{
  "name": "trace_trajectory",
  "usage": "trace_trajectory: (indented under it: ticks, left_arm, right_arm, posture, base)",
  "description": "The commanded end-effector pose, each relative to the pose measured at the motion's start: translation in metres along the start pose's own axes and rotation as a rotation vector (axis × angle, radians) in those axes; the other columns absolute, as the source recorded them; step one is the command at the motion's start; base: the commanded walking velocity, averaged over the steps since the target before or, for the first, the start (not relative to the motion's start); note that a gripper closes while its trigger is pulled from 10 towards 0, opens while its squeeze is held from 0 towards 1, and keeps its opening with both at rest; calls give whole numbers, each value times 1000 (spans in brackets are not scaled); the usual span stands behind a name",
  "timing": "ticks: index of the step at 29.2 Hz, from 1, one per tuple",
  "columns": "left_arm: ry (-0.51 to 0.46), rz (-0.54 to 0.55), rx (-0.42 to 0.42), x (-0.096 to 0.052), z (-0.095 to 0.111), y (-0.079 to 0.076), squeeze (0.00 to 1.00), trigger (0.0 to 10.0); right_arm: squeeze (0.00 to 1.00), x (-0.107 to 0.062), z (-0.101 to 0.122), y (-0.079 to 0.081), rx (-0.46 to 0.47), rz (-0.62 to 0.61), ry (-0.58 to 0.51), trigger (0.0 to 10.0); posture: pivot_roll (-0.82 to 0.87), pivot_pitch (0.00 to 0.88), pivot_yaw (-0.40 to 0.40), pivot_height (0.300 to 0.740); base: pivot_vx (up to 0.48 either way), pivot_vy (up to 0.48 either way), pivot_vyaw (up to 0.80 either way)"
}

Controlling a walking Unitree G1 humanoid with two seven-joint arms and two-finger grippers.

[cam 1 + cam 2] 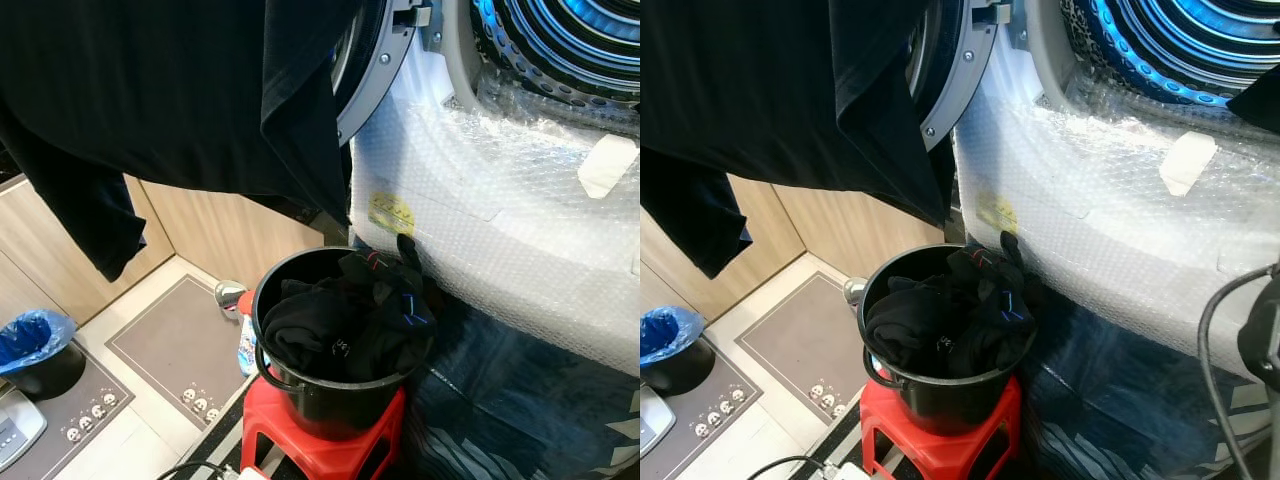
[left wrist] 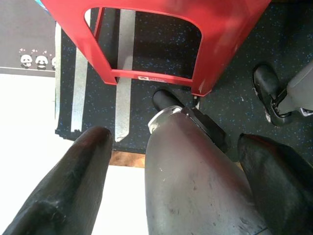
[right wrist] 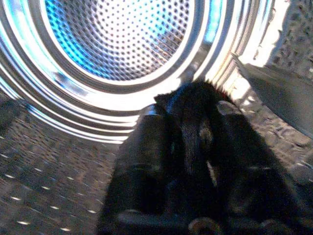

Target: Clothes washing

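Note:
A black bucket (image 1: 330, 405) full of dark clothes (image 1: 340, 325) stands on a red stool (image 1: 320, 450) in front of the washing machine. The machine's front is covered in bubble wrap (image 1: 500, 220), and its steel drum (image 1: 570, 40) is open at the top right. A large black garment (image 1: 170, 90) hangs across the top left, in front of the open door (image 1: 378, 70); what holds it up is out of frame. In the right wrist view, my right gripper (image 3: 193, 105) is shut on black cloth (image 3: 195, 127), facing the drum (image 3: 122, 34). My left gripper (image 2: 176, 139) hangs open beside the red stool (image 2: 215, 44).
Left of the stool lie grey panda mats (image 1: 170, 345). On them are a bin with a blue bag (image 1: 30, 340) and a scale (image 1: 15, 430). A bottle (image 1: 245, 345) stands by the bucket. Wooden cabinets (image 1: 230, 230) close the left side. A black cable (image 1: 1215, 330) hangs at the right.

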State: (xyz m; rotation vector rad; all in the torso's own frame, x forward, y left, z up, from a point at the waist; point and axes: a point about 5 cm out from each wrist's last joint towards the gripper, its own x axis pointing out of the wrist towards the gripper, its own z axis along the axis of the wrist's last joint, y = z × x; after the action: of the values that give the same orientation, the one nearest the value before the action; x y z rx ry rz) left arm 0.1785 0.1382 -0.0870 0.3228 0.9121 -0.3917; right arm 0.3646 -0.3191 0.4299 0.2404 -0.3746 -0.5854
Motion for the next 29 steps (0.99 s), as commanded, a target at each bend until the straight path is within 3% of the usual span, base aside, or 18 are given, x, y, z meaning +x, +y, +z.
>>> trace_trajectory:
  ticks: [1, 4, 12, 16, 17, 20, 21, 22, 23, 27, 29]
  left_arm:
    - [129, -31, -20, -6, -32, -12, 0, 10000]
    - [129, -30, -21, -6, -32, -12, 0, 10000]
    - [130, -31, -23, -6, -32, -12, 0, 10000]
    - [130, -32, -17, -6, -32, -12, 0, 10000]
    - [130, -32, -14, -6, -32, -12, 0, 10000]
    - [130, -32, -13, -6, -32, -12, 0, 10000]
    - [130, -32, -1, -6, -32, -11, 0, 10000]
    - [130, -32, -1, -6, -32, -11, 0, 10000]
    - [131, -31, 8, -6, -31, -11, 0, 10000]
    - [130, -36, 30, -6, -30, -10, 0, 10000]
    - [130, -36, 30, -6, -30, -10, 0, 10000]
  right_arm:
    - [1000, -1, 14, 6, 5, 10, -48, 10000]
    - [1000, -2, 11, 14, 11, 39, -38, 10000]
    - [1000, -3, 12, 16, 0, 57, -66, 10000]
    - [1000, -4, 10, 19, 26, 136, -84, 10000]
    - [867, -5, 10, 19, 35, 161, -93, 10000]
    - [867, -5, 9, 19, 37, 167, -95, 10000]
    - [0, -9, 4, 20, 116, 289, -106, 10000]
    - [0, -9, 4, 20, 116, 289, -106, 10000]
    - [0, -12, -2, 21, 199, 395, -94, 10000]
    - [0, -24, -5, 21, 214, 565, -177, 10000]
    - [0, -24, -5, 21, 216, 569, -177, 10000]
  posture:
    - [-99, 132, 43, 740]
    - [-95, 120, 37, 740]
    - [-97, 105, 34, 740]
    - [-98, 89, 35, 740]
    - [-99, 84, 35, 740]
    - [-99, 84, 35, 740]
    - [-102, 76, 39, 740]
    - [-102, 76, 39, 740]
    - [-110, 66, 45, 740]
    - [-115, 62, 50, 740]
    - [-115, 62, 50, 740]
  base:
    - [0, 0, 0]
    - [0, 0, 0]
    - [0, 0, 0]
    - [0, 0, 0]
    - [0, 0, 0]
    - [0, 0, 0]
    - [0, 0, 0]
    - [0, 0, 0]
    - [0, 0, 0]
    - [0, 0, 0]
    - [0, 0, 0]
